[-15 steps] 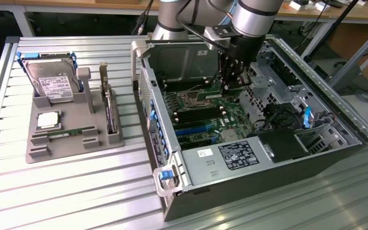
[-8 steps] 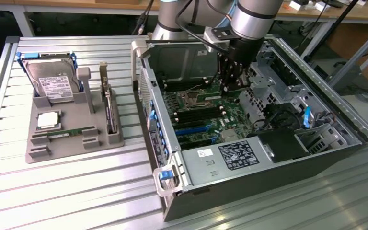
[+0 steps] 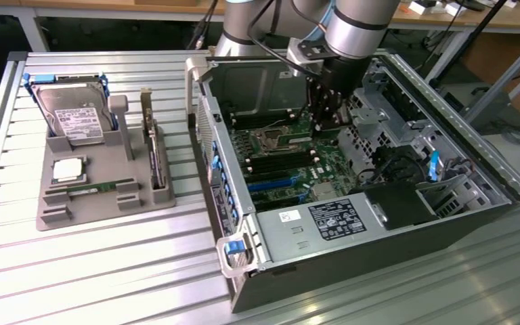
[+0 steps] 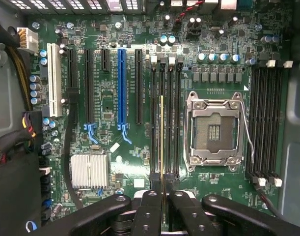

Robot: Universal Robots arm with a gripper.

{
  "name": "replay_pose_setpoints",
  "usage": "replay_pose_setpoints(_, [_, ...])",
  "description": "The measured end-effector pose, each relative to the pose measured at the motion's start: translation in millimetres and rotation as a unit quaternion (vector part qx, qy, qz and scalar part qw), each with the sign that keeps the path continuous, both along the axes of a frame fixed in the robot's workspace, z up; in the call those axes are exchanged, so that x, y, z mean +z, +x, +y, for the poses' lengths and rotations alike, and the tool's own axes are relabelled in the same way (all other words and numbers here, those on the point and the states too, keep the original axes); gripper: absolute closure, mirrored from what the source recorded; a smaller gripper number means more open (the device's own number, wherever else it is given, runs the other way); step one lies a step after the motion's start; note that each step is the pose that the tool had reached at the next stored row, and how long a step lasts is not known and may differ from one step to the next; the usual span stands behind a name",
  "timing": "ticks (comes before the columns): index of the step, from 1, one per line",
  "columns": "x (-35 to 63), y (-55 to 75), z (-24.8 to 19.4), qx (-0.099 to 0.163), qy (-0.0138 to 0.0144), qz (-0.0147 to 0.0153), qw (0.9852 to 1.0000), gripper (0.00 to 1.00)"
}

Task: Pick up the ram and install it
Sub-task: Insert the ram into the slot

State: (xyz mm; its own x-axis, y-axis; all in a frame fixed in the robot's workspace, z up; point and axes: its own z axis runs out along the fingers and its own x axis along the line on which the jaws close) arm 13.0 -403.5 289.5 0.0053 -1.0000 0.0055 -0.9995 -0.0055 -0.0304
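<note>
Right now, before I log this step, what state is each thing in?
tool: shut on the ram
ram: held edge-on, lined up with a memory slot
processor socket: empty
computer case: side open, board exposed
hard drive: propped in the grey tray
processor chip: lying flat in the tray

From above, the exterior view overlooks the case [image 3: 379, 269]; the wrist view closely faces its motherboard [image 4: 131, 163].
</note>
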Motion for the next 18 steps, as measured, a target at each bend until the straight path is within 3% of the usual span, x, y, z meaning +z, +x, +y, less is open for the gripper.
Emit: replay_pose_setpoints(18, [-12.5,0.0,0.0,0.000,-0.0001,0.0000,1.0000,0.87])
